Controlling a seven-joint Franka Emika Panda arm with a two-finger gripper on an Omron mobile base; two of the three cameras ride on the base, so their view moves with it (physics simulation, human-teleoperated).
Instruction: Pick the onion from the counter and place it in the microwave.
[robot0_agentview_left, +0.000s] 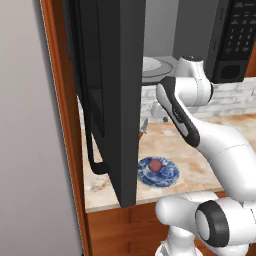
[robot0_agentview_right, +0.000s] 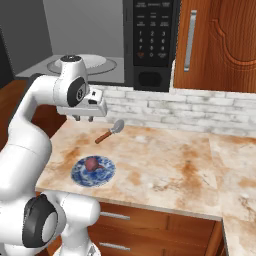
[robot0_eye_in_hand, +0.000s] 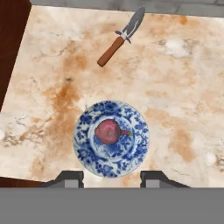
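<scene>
The onion (robot0_agentview_left: 155, 165) (robot0_agentview_right: 91, 163) (robot0_eye_in_hand: 109, 131), a small reddish-purple ball, rests in the middle of a blue-and-white plate (robot0_agentview_left: 170, 176) (robot0_agentview_right: 80, 176) (robot0_eye_in_hand: 87, 153) near the front left of the marbled counter (robot0_agentview_right: 165, 160) (robot0_eye_in_hand: 183, 87). My gripper (robot0_agentview_right: 83, 118) (robot0_eye_in_hand: 111, 178) hangs open well above the plate, pointing straight down, with nothing between its fingers. The black microwave (robot0_agentview_right: 152, 35) stands above the counter with its tall dark door (robot0_agentview_left: 112, 75) swung wide open. Its white turntable (robot0_agentview_left: 152, 67) (robot0_agentview_right: 85, 62) shows inside.
A wooden-handled utensil with a metal blade (robot0_agentview_right: 110, 131) (robot0_eye_in_hand: 120, 37) lies behind the plate near the white brick backsplash (robot0_agentview_right: 200, 107). The open microwave door juts out over the counter's left end. A wooden wall cabinet (robot0_agentview_right: 215, 40) hangs right of the microwave.
</scene>
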